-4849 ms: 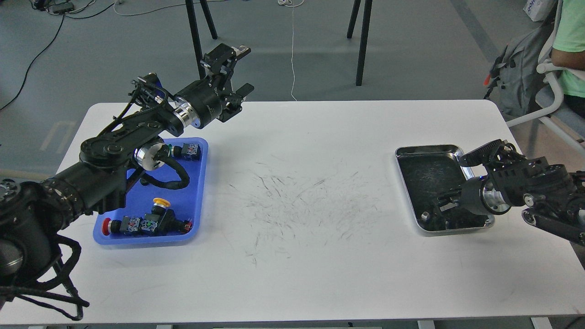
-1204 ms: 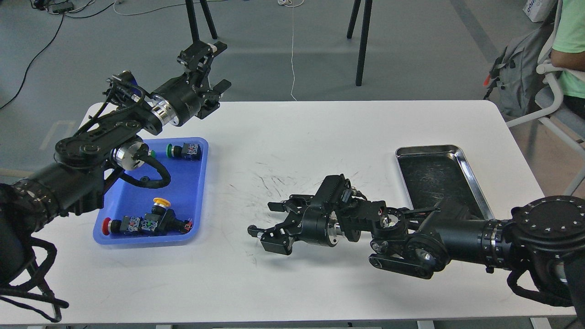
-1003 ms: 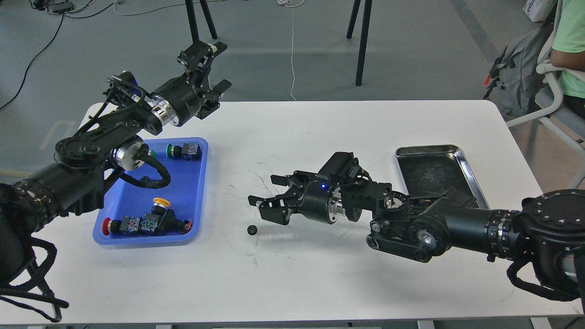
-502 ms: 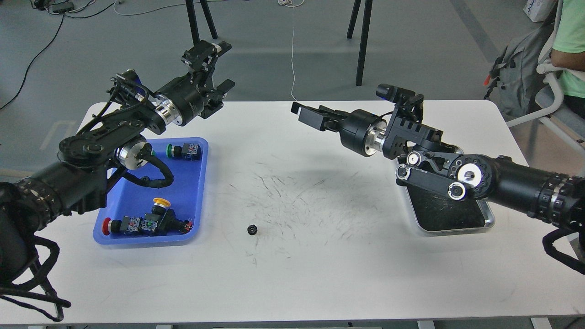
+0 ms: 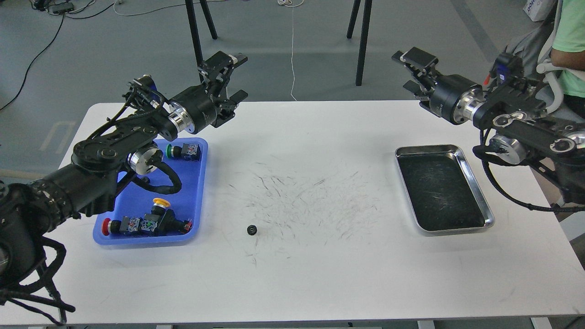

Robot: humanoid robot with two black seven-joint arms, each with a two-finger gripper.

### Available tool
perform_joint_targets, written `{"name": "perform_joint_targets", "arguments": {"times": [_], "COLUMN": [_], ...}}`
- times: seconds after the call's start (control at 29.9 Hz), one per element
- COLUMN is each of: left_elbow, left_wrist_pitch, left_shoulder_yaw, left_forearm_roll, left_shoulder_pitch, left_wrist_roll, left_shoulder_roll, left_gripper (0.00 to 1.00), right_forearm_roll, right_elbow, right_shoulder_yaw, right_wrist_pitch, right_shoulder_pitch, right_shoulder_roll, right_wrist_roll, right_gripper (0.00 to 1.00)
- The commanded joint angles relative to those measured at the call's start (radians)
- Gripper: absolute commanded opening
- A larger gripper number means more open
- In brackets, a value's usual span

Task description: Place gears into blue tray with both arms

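One gear on table, both arms raised clear.
Blue tray (image 5: pixel 199 192) at left holds colour-capped switches (image 5: pixel 146 224); left gripper (image 5: pixel 231 77) above its far end, jaws wide, empty. Gear (image 5: pixel 251 230) lies on table (image 5: pixel 320 274) just right of tray. Silver tray (image 5: pixel 475 192) at right; right gripper (image 5: pixel 413 71) high, spread apart, empty.

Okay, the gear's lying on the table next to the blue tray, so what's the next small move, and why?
Probably bring the left claw down over the gear. The gear lies on bare table just right of the blue tray, not in it, and both claws hover open and empty; the right claw is farther away.
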Motion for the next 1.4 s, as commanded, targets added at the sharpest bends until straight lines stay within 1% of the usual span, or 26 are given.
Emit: {"name": "perform_joint_targets", "arguments": {"times": [0.0,0.1,0.2,0.3,0.4,0.54,0.64,0.84,0.9,1.04,1.14,1.27,1.34,1.37], "left_elbow": [-0.022,-0.065,-0.094,-0.149,-0.168,-0.282,-0.364,-0.554,-0.602,-0.617,-0.619,-0.606,-0.603,-0.602], "left_wrist_pitch": [-0.002,-0.001,0.001,0.002,0.002,0.004,0.016,0.047,0.071,0.114,0.163,0.326,0.376,0.384], "left_shoulder_yaw": [0.026,0.031,0.031,0.040,0.066,0.098,0.131,0.134,0.135,0.202,0.261,0.365,0.403,0.413], "left_forearm_roll": [0.019,0.062,0.123,0.180,0.243,0.311,0.415,0.682,0.740,0.853,0.952,1.064,1.082,1.090], "left_shoulder_pitch": [-0.005,-0.008,-0.008,-0.008,-0.007,-0.005,-0.005,0.001,0.001,0.000,0.003,0.004,0.003,0.003], "left_wrist_roll": [0.000,0.000,0.000,0.000,0.000,0.000,0.000,0.000,0.000,0.000,0.000,0.000,0.000,0.000], "left_shoulder_roll": [0.001,0.009,0.012,0.021,0.041,0.102,0.147,0.263,0.297,0.340,0.360,0.358,0.357,0.358], "left_gripper": [1.00,1.00,1.00,1.00,1.00,1.00,1.00,1.00,1.00,1.00,1.00,1.00,0.99,0.99], "right_forearm_roll": [0.092,0.182,0.218,0.221,0.221,0.221,0.221,0.221,0.221,0.221,0.221,0.219,0.218,0.218], "right_elbow": [0.005,0.001,-0.001,0.005,-0.001,-0.001,0.004,0.001,0.001,-0.001,-0.001,-0.001,-0.001,0.001], "right_shoulder_yaw": [0.020,0.069,0.148,0.279,0.395,0.500,0.546,0.581,0.584,0.584,0.584,0.584,0.583,0.581], "right_wrist_pitch": [0.029,0.060,0.086,0.116,0.152,0.192,0.199,0.222,0.227,0.227,0.225,0.225,0.224,0.224], "right_shoulder_pitch": [-0.034,-0.094,-0.171,-0.266,-0.341,-0.428,-0.473,-0.516,-0.527,-0.544,-0.547,-0.550,-0.550,-0.550], "right_shoulder_roll": [-0.065,-0.086,-0.102,-0.111,-0.111,-0.111,-0.109,-0.102,-0.099,-0.082,-0.080,-0.076,-0.068,-0.066], "right_wrist_roll": [0.004,0.006,0.015,0.020,0.021,0.023,0.026,0.058,0.067,0.070,0.075,0.077,0.078,0.078], "right_gripper": [0.89,0.89,0.90,0.92,0.93,0.93,0.93,0.93,0.93,0.94,0.94,0.94,0.94,0.94]}}
